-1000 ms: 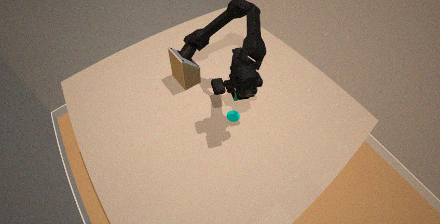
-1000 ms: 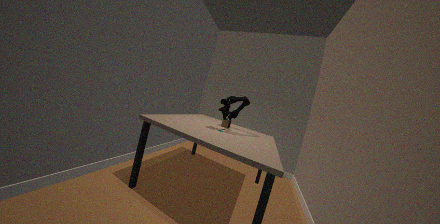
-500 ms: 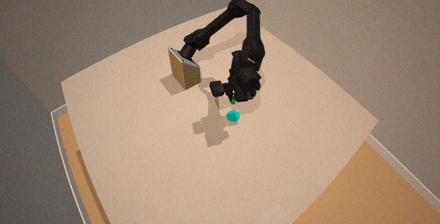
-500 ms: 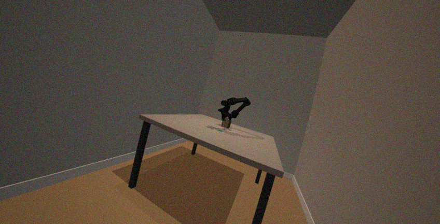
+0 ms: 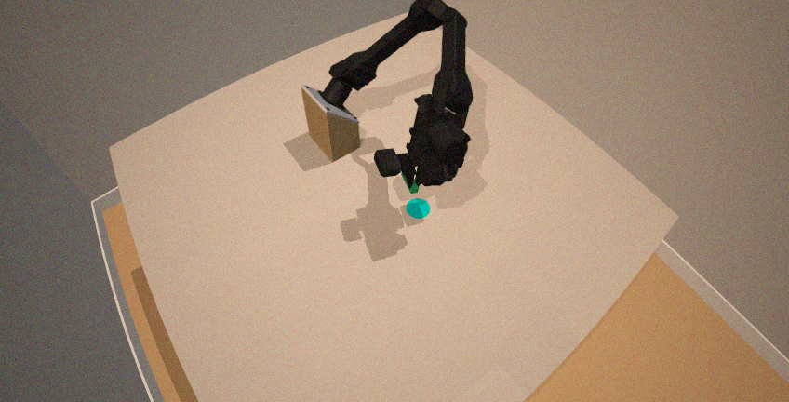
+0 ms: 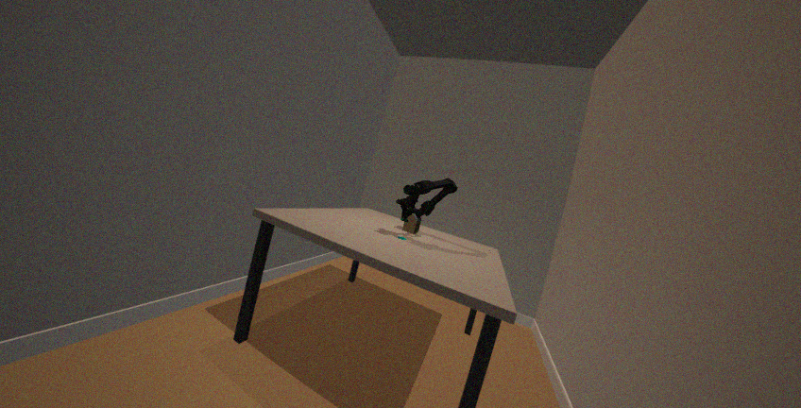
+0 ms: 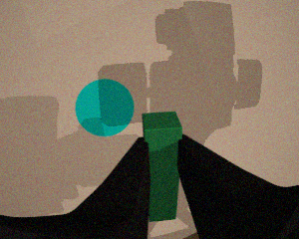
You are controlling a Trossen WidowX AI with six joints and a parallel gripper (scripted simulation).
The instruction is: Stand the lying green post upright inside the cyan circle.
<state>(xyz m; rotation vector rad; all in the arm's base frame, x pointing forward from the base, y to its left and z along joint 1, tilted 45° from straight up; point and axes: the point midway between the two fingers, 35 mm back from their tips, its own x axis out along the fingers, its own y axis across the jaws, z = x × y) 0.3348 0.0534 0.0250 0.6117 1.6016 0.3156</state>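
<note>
My gripper (image 5: 412, 180) (image 6: 403, 218) (image 7: 160, 143) is shut on the green post (image 5: 414, 189) (image 7: 163, 186). It holds the post above the table. In the wrist view the post runs lengthwise between the dark fingers, one end showing past their tips; its exact tilt is hard to tell. The flat cyan circle (image 5: 418, 207) (image 6: 401, 238) (image 7: 105, 107) lies on the table, partly in shadow. It shows just below the post in the top view, and left of and above the post's tip in the wrist view. In the top view the fingers and arm hide most of the post.
The tan block (image 5: 316, 124) (image 6: 412, 226) under the arm's base stands left of and behind the gripper in the top view. The pale table (image 5: 332, 314) (image 6: 337, 229) carries it. Arm shadows fall around the circle. The table's edges are far from the circle.
</note>
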